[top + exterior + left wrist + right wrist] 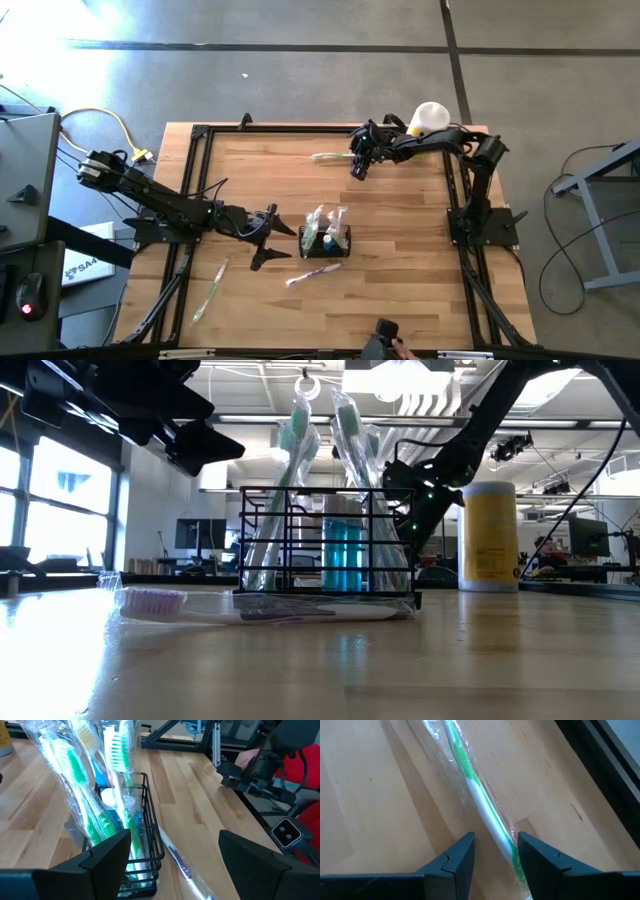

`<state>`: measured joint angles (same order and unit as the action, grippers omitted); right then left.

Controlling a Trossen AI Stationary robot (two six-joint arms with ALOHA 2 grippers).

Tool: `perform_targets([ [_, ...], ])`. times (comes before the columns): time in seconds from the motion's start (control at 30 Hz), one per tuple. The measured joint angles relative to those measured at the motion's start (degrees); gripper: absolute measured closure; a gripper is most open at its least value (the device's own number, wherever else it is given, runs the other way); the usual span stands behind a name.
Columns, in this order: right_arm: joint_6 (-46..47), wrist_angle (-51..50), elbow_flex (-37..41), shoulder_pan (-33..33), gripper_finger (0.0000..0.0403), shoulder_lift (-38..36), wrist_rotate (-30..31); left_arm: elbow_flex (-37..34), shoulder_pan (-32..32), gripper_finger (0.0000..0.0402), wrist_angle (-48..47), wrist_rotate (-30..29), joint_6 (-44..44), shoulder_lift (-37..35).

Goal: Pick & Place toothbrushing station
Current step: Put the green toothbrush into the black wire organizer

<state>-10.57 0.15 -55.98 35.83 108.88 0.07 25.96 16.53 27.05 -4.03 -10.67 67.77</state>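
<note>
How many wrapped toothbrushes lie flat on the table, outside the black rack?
3: one by the far edge under the right hand, one before the rack, one front-left.

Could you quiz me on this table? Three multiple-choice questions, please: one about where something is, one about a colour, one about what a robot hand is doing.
1. Where is the black wire organiser?
A. near the middle of the table
B. at the far right corner
C. off the table

2. What colour is the bottle body?
A. red
B. yellow
C. black

3. How is the right gripper?
A. shut on the bottle
B. holding the organiser
C. open over a wrapped green toothbrush

Answers:
1 A, the high view shows it mid-table, beside the left gripper.
2 B, the low view shows a yellow body.
3 C, its wrist view shows the fingers apart with the toothbrush lying on the wood between them.
</note>
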Motion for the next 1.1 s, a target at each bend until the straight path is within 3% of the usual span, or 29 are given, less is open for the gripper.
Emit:
perform_targets([
  [0.2,-0.2,-5.2,-0.9,0.0,0.0271,0.0,0.8,0.0,0.0,0.0105,0.0,0.0,-0.1,0.0],
  [0.5,-2.8,-8.2,-1.0,-0.3,0.0386,-0.2,3.4,0.0,0.0,0.0105,0.0,0.0,-0.2,0.0],
  [0.7,-1.8,-8.3,-0.9,-0.7,0.0388,-0.2,4.7,0.0,0.0,0.0105,0.0,0.0,-0.2,0.0],
  [1.1,-3.0,-12.2,-0.6,-5.2,0.0388,-4.8,19.1,0.0,0.0,0.0105,-0.2,0.0,-0.2,0.0],
])
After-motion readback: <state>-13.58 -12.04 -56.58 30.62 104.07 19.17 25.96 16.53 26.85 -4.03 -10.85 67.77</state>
